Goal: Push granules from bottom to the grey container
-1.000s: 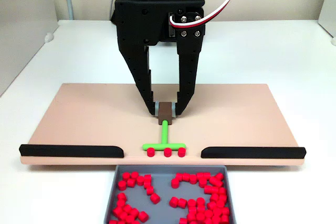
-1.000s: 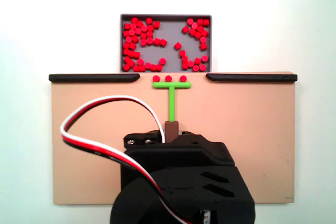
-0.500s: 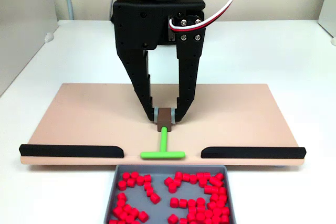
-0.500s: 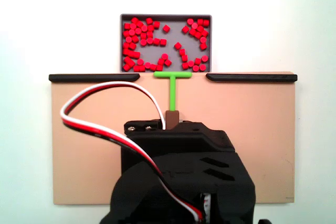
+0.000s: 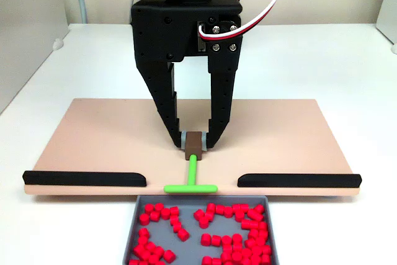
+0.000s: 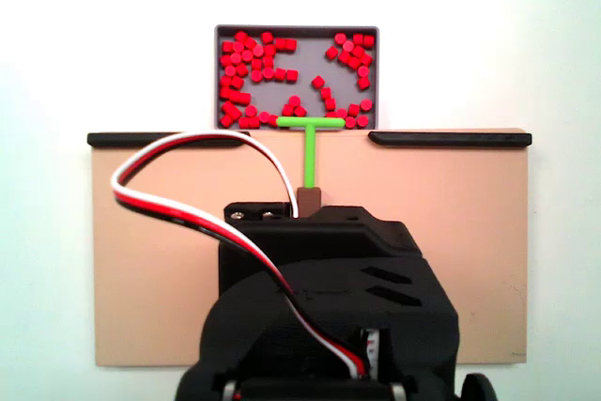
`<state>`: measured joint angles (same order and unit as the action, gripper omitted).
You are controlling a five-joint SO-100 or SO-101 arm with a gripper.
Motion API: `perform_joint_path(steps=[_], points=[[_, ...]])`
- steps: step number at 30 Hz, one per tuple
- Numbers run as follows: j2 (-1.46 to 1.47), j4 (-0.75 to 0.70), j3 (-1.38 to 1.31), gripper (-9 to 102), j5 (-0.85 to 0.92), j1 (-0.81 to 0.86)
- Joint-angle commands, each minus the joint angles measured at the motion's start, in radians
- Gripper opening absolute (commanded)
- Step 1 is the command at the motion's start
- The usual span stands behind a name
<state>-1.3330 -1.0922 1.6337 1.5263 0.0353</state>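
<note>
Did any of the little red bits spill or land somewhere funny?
No, nothing stands out. The red bits all lie inside the grey tray, with none left on the tan board. The claw is shut on the brown handle of the green pusher, whose bar sits at the board's edge by the tray.

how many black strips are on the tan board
2. One black strip lies along the tan board's near edge at left in a fixed view, the other black strip at right, with the green pusher's bar in the gap between them.
</note>
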Motion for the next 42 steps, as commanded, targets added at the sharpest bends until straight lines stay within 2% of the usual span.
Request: perform_joint_path(steps=[1,9,16,23,28,33,42], points=[[0.008,-0.002,-0.025,1,-0.015,-0.005],[0.021,-0.009,-0.075,0,-0.020,-0.011],[-0.008,-0.141,-0.178,0,-0.009,-0.021],[-0.103,-0.150,-0.183,0,-0.008,-0.035],[-0.176,-0.242,-0.181,0,0.006,-0.037],[-0.267,-0.341,-0.150,0,0.011,-0.032],[-0.518,-0.344,0.130,0,0.040,-0.017]])
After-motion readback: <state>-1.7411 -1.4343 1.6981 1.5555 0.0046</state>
